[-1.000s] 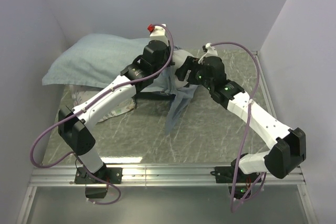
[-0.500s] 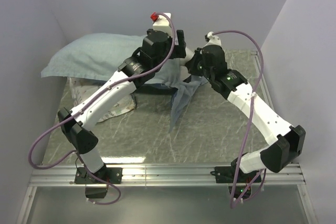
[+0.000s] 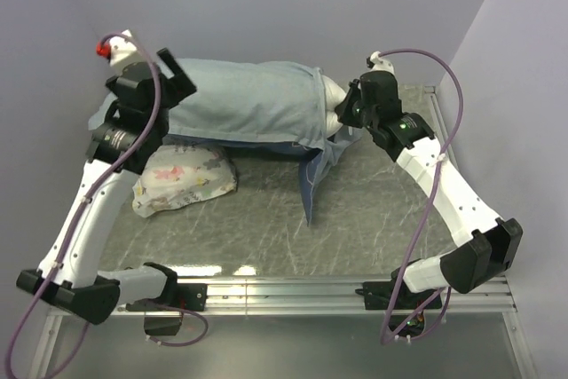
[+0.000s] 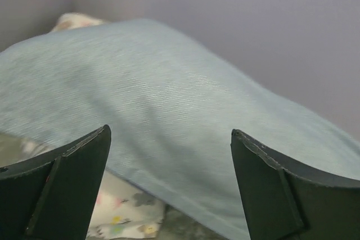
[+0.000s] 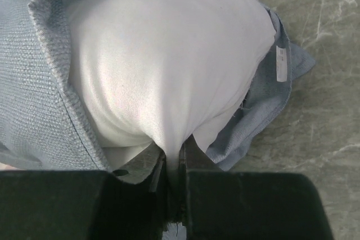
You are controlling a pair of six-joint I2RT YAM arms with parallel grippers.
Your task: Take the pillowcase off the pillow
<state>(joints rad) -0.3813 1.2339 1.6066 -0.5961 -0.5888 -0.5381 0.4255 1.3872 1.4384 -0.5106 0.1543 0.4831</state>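
Between my right jaws, shut tight, sits a pinch of white cloth: my right gripper (image 5: 174,164) grips the pillow (image 5: 169,60) at its bare, plump end, which bulges out of the open mouth of the pillowcase (image 5: 34,82). Just beside that end a small white label (image 5: 280,63) sits on the case's hem; its print is too small to read. My left gripper (image 4: 169,133) hangs with jaws spread wide, holding nothing, above the case's other end, pale blue-grey side up. Beside that end a small flowered cloth (image 3: 186,179) lies on the marbled table (image 3: 382,210).
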